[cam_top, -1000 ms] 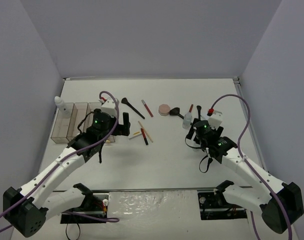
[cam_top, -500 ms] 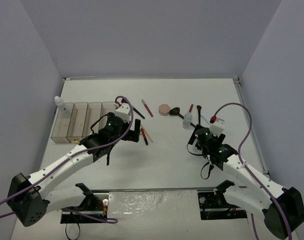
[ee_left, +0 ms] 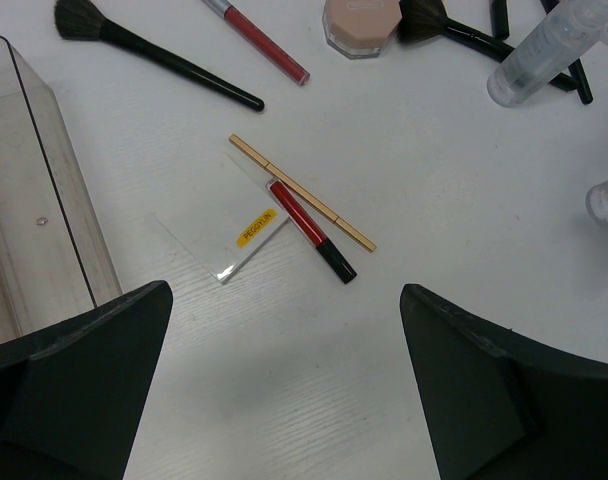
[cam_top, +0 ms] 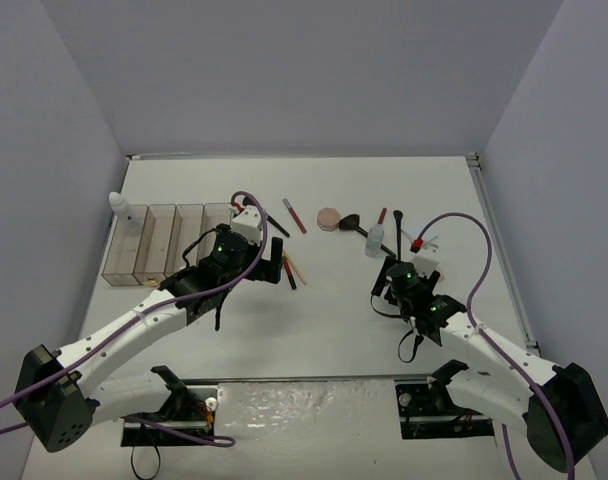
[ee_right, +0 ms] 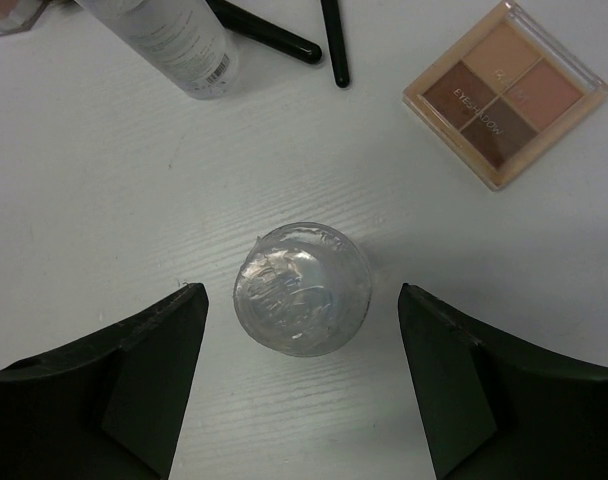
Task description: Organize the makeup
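My left gripper is open and empty, hovering just short of a red pencil with a black cap, a tan pencil and a clear packet with a yellow label. In the top view it is right of the bins. My right gripper is open, its fingers on either side of an upright clear bottle without touching it. A tan palette lies beyond. A pink compact, black brushes and a standing bottle are farther back.
Clear plastic bins stand in a row at the left, with a white bottle at their far left end. One bin's wall is close on the left gripper's left. A red lip pencil lies at the back.
My left gripper moved right, from the bins to the pencils, then stayed. My right gripper came down over an upright bottle.
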Robot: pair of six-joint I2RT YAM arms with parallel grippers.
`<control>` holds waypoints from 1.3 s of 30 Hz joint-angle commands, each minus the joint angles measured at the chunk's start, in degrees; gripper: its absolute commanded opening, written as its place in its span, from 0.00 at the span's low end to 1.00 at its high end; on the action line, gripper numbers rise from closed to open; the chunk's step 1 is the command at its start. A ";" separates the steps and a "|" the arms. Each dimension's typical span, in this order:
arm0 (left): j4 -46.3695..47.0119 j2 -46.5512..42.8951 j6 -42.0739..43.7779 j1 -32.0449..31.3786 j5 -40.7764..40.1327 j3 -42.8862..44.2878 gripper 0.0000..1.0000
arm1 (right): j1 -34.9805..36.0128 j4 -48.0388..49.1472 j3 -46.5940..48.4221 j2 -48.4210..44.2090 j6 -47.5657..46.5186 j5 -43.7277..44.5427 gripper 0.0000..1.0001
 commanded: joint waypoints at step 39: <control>5.61 -0.91 -1.39 -0.23 0.34 2.42 0.97 | 8.57 37.65 -5.52 16.48 -7.53 5.46 0.49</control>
